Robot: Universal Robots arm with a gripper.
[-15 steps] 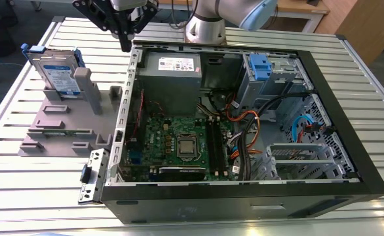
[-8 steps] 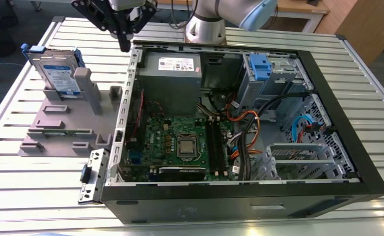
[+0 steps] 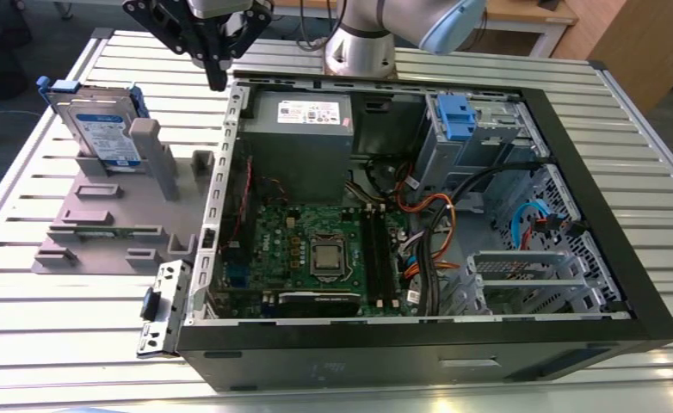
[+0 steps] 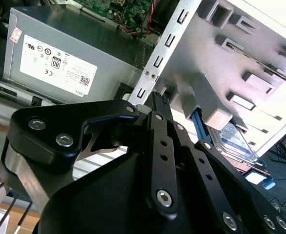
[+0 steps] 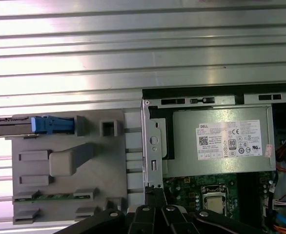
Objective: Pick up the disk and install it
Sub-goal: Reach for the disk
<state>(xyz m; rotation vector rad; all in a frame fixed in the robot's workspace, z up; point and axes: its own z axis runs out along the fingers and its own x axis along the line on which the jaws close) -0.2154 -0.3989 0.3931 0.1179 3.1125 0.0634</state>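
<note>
Gripper, a black two-finger claw on the pale grey robot arm, is hanging fingers-down over the back edge of the open black computer case, just above the case's metal wall on the exterior view's left. Its fingers are pressing together at the tips and are holding nothing. In both wrist views the claw's tips are sitting over that perforated wall, beside the grey metal power supply box with a white sticker.

The disk, a flat silver-grey hard drive with a white-and-blue label in a bright blue plastic bracket, is standing upright on its edge in the grey plastic fixture. The fixture is lying on the slatted aluminium table, just outside the case on the exterior view's left. The disk is leaning against a grey upright post of the fixture and is well apart from the claw, untouched. In the first wrist view the disk is showing edge-on, with its blue bracket at one end; in the second wrist view its labelled face is peeking out behind a grey block of the fixture.

Inside the case, the green motherboard is lying below the power supply, and a small blue plastic latch is sitting in the metal drive bay at the far corner.
</note>
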